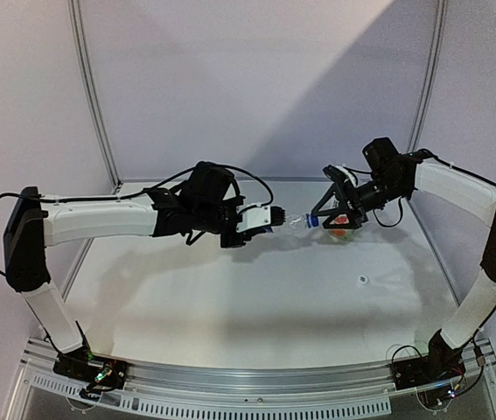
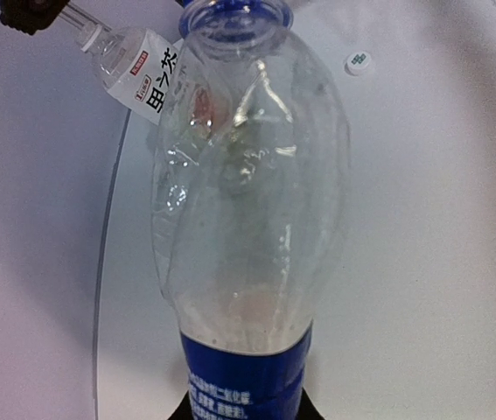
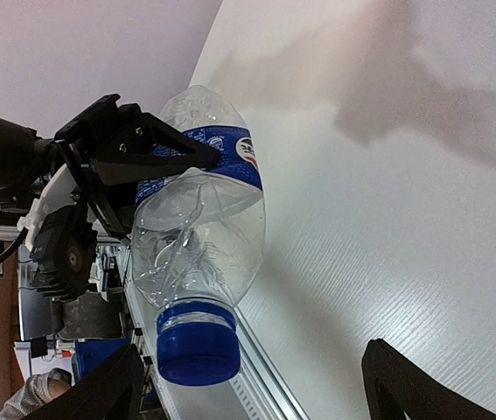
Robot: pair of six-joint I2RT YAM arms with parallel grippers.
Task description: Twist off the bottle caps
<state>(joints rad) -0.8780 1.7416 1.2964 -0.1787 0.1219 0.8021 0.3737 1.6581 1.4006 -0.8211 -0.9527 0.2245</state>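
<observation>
Gripping: left pincer [image 1: 272, 219] was clamped on the Pepsi bottle [image 1: 293, 222], above the table [image 1: 230, 297].
Axis: bottle lay level, blue cap [image 3: 195, 346] pointing at the right arm.
Right pincer [image 3: 256, 357]: spread wide, cap between its fingers, seemingly untouched.

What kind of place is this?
Most likely a robot test lab: two robot arms bolted to a metal rail, a plain white table, and blank walls with metal frame poles around it.

The wider bottle [image 2: 147, 79] is partly hidden behind the Pepsi bottle [image 2: 248, 219].
</observation>
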